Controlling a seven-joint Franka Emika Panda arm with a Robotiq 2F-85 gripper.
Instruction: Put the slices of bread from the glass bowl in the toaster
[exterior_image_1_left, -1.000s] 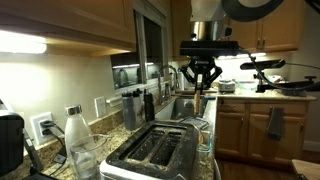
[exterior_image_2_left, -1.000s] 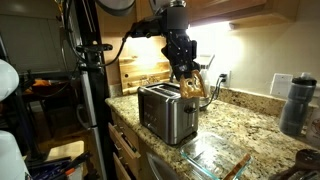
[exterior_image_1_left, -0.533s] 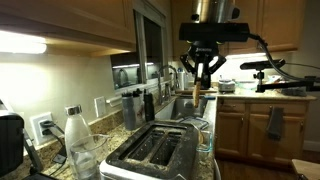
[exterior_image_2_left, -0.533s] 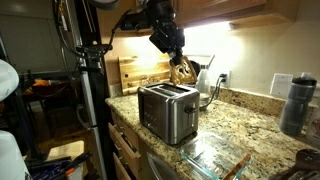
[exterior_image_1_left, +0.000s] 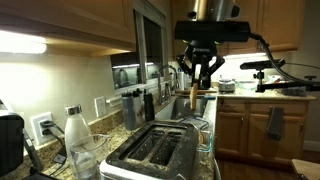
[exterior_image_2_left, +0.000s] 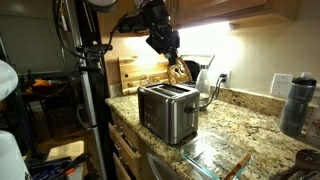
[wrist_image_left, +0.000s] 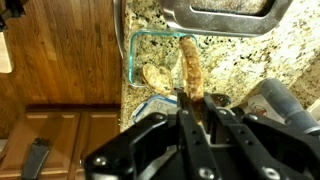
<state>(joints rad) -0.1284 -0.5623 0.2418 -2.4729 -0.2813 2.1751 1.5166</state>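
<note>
**Claw pinches one slice, high over the toaster**

Claw (exterior_image_1_left: 199, 84) is clamped narrow on a slice of bread (exterior_image_1_left: 196, 97), which dangles edge-down from the fingertips, clear of everything. By my reading this is the carry step: one slice is out of the bowl and not yet in a slot.

Biggest thing first: the toaster (exterior_image_1_left: 155, 150) sits on the counter at about 7 o'clock from the claw in an exterior view, and close to 6 o'clock in the other exterior picture (exterior_image_2_left: 167, 112). Its two long slots (exterior_image_1_left: 150, 146) look dark and empty from here, though I can't see to the bottom of them.

Next down in size is the glass bowl (wrist_image_left: 131, 58). In the wrist view it lies at 11 o'clock from the fingertips, on the granite counter (wrist_image_left: 250, 60) near the edge, with the toaster's metal top (wrist_image_left: 225, 12) at 1 o'clock. Inside it lies a second slice (wrist_image_left: 156, 76), tilted against the rim, tan and pale. Whether more lie under it I cannot tell.

Next move, as I judge it: bring the claw across until the slice hangs right over a slot, turn the wrist so the slice runs along the slot's length, then lower and let go. A skewed slice would catch on the rim. After that, the slice in the bowl remains to be fetched.
</note>
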